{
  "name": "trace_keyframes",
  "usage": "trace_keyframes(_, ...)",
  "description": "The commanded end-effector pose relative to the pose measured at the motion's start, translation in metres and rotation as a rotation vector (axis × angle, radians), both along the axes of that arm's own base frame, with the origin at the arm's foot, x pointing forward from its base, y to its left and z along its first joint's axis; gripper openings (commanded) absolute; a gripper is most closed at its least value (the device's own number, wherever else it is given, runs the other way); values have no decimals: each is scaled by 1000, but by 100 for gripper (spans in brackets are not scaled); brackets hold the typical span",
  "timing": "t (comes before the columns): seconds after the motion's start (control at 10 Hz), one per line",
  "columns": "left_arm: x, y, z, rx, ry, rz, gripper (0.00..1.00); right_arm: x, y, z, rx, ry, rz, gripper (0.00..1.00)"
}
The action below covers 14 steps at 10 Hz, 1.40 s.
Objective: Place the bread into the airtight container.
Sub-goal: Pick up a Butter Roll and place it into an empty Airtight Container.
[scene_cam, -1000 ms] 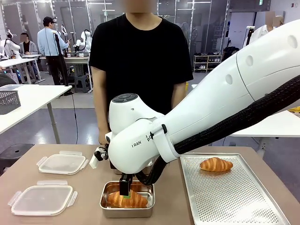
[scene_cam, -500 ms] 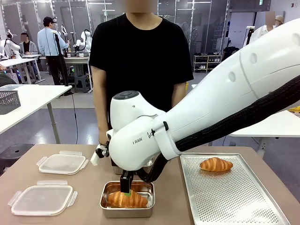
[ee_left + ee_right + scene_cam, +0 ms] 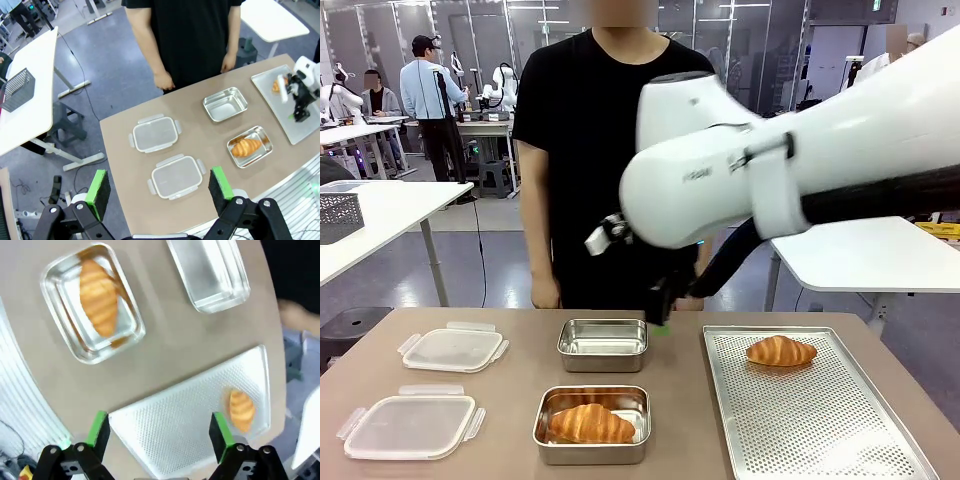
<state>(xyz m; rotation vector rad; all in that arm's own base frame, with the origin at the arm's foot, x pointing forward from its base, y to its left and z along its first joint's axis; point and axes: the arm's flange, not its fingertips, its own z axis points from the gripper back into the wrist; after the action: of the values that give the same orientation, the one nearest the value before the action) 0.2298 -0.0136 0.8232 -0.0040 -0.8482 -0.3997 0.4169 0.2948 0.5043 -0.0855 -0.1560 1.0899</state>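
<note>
Bright workshop room with a grey floor (image 3: 470, 270) and glass partitions (image 3: 470, 40) at the back. Beyond the brown worktop (image 3: 678, 400) stand a left white table (image 3: 390, 210) — dark mesh basket (image 3: 338, 215) on it — and a right white table (image 3: 860, 255).

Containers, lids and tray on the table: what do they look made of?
Near container and far container: likely stainless steel with a glossy finish, since the walls reflect light. Near lid and far lid: probably plastic, translucent whitish, with clip tabs on the sides. Tray: metal, perhaps aluminium, matte silver and finely perforated.
</note>
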Motion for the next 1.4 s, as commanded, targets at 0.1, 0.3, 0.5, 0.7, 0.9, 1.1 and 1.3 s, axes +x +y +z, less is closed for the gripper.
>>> trace_keyframes(0.1,1,0,2,3,-2,-2,100,20,-104,-16,104,11,-281,100)
trace_keyframes(0.3,1,0,2,3,-2,-2,100,48,-181,-33,186,-54,-407,100)
trace_keyframes(0.5,1,0,2,3,-2,-2,100,84,-215,-60,190,-99,-458,100)
trace_keyframes(0.7,1,0,2,3,-2,-2,100,98,-232,-73,233,-72,-461,100)
trace_keyframes(0.9,1,0,2,3,-2,-2,100,98,-227,-73,265,-50,-458,100)
trace_keyframes(1.1,1,0,2,3,-2,-2,100,96,-233,-79,214,-71,-493,100)
trace_keyframes(1.3,1,0,2,3,-2,-2,100,96,-233,-79,214,-71,-493,100)
